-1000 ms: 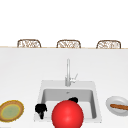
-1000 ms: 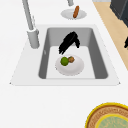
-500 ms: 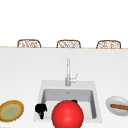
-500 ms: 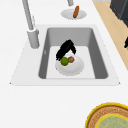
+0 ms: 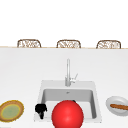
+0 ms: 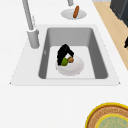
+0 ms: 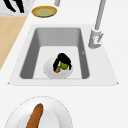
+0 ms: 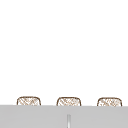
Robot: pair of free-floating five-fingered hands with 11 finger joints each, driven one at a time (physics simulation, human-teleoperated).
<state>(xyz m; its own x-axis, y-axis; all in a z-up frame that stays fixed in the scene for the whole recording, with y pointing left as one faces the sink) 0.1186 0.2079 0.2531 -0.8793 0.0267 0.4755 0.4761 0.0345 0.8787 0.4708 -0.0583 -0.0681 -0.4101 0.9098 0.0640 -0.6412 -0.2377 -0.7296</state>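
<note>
Left side view shows a black hand (image 6: 64,53) down in the sink (image 6: 93,45), its fingers curled over a small green fruit (image 6: 64,61) and a small brown piece of food (image 6: 71,59) that lie on a white plate (image 6: 75,68) on the sink floor; from the pictures I cannot tell which of the 2 hands it is. Right side view gives the same hand (image 7: 63,59) arched over the green fruit (image 7: 64,66), fingertips wrapped about it, with the brown piece (image 7: 57,70) just beside. The fruit looks round, firm and light, likely smooth enough to roll, so a grip around its widest part would seem safest. Front view shows the left hand (image 5: 41,109) hanging at the sink's front left edge, fingers curled on nothing, beside a big red ball (image 5: 67,114). A faucet (image 5: 68,73) stands behind the basin, a yellow-rimmed plate (image 5: 11,111) sits at the left and a dish with a sausage (image 5: 119,106) at the right.
</note>
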